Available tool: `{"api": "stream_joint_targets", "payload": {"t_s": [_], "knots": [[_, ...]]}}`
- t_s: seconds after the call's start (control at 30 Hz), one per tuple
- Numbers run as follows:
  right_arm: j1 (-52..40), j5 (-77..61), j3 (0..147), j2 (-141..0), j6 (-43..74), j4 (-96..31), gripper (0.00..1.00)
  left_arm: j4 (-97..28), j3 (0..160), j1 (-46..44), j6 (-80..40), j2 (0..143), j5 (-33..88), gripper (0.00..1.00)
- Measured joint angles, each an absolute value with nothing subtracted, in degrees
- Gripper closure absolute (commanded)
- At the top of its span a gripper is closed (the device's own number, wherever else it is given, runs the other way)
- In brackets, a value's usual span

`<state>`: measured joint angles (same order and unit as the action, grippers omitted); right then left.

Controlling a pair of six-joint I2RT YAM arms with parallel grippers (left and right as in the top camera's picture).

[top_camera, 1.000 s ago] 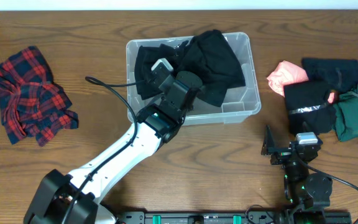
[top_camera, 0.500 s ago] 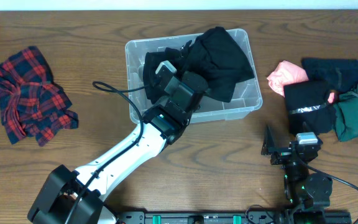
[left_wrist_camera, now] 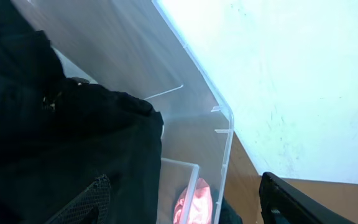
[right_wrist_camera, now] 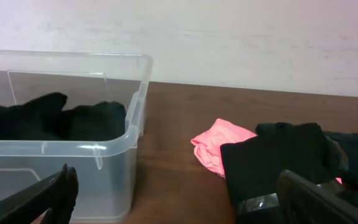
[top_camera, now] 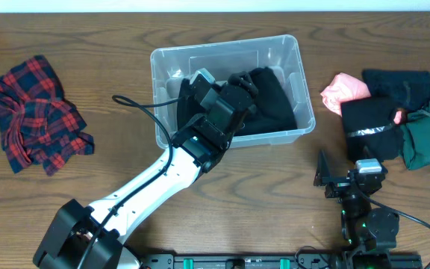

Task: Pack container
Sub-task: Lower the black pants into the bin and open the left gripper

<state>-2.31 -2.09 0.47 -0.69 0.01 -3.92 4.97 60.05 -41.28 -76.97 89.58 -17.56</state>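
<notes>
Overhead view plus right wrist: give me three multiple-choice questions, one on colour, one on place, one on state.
1. The garment in the clear rectangular plastic bin is: A) black; B) yellow; C) white.
2. The red and navy plaid cloth lies: A) in the bin; B) on the brown wooden table, apart from the bin; C) draped over the bin's rim.
3. On the right arm, the jaws stand: A) shut on cloth; B) shut, empty; C) wide open.
A, both views show black; B, it lies alone at the table's left; C, the fingers sit far apart.
</notes>
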Motion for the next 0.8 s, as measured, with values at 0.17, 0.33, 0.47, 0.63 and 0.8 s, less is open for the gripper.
{"api": "stream_joint_targets", "payload": {"t_s": [0.17, 0.33, 0.47, 0.63, 0.8], "knots": [[-2.3, -2.1, 0.5, -0.7, 0.0, -3.9, 0.01, 5.9, 60.1, -41.3, -74.1, 89.6, -17.0, 0.24], [-2.3, -2.1, 0.5, -0.7, 0.0, -3.9, 0.01, 7.8, 60.1, -41.3, -64.3, 89.5, -14.0, 0.27], [-2.3, -2.1, 0.5, -0.7, 0.0, -3.9, 0.01, 4.6, 60.1, -41.3, -51.5, 88.8, -9.7, 0.28], [-2.3, -2.1, 0.5, -0.7, 0.0, -3.9, 0.01, -3.6, 60.3, -41.3, -37.6, 88.3, -5.7, 0.28], [-2.3, -2.1, 0.5, -0.7, 0.0, -3.9, 0.01, -8.1, 60.4, -41.3, -29.0, 88.3, -4.4, 0.28]]}}
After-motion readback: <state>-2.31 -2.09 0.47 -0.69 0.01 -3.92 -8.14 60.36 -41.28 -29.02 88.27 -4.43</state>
